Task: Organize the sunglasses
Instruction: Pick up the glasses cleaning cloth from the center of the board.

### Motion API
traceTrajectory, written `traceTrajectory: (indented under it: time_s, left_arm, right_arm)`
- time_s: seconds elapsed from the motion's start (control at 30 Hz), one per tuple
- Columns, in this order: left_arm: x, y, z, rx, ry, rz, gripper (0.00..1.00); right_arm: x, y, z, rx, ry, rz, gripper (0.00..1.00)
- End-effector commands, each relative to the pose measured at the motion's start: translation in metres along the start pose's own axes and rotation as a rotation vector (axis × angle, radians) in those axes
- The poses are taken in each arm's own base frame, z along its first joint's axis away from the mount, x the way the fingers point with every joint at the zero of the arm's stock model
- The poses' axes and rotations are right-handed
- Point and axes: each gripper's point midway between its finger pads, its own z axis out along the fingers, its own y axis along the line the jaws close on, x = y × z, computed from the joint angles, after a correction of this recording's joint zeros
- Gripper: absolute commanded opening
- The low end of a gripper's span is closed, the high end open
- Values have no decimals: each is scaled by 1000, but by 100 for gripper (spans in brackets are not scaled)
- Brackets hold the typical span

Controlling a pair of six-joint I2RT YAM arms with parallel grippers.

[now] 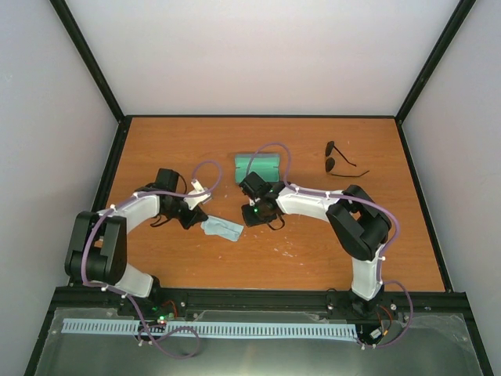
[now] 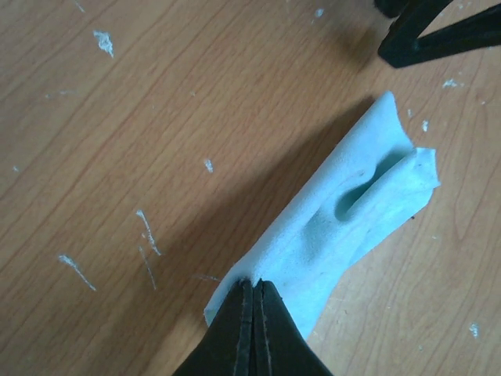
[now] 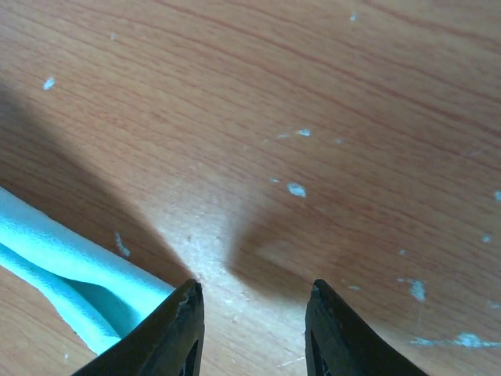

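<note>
Sunglasses (image 1: 338, 159): a small black wire-frame pair with dark rounded lenses, lying on the orange-brown wooden table (image 1: 313, 258) near the far right corner. They are well apart from the left arm but close behind the right forearm, with bare wood round them.

The oblong grey-blue case (image 1: 258, 166), green inside showing, sits near the middle of the far edge, just behind the right wrist. The square light-blue cloth (image 1: 221, 228) lies crumpled mid-table between the left gripper (image 1: 196, 222) and the right gripper (image 1: 252, 213). A wide strip of bare wood runs along the near and right edges.

Only the top view shows the sunglasses and case.

The left wrist view shows the left gripper (image 2: 254, 283) with jaws pressed together, pinching the cloth (image 2: 344, 219) at its edge. The cloth is ridged, with a shadow beside it. The right gripper's fingers (image 2: 438, 31) are beyond the cloth's far end.

The right wrist view shows the right gripper (image 3: 254, 290) partly parted, with only wood between the fingers. The cloth (image 3: 55, 266) is just beside the left finger; I cannot tell whether they touch.
</note>
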Motion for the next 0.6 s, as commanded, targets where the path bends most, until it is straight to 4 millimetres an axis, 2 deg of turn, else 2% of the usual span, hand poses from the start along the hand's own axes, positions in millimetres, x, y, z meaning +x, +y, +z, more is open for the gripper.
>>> traceTrajectory:
  time_s: [0.0,0.1,0.23,0.57]
  left_arm:
    - [-13,-7,-10,22,-46,1,1]
    - [-4,-9,-4,30,-30,-7,0]
    - [4,-10,0,33,-21,-9,0]
    - [3,-8,2,30,-25,-1,0]
  right_arm:
    - [-7,14,-5,-67,-34,13,37]
    - [-11,22,-3,-100,-31,18,38]
    - [-7,32,1,-118,-7,-5,38]
    - [13,34,21,-50,86,-44,38]
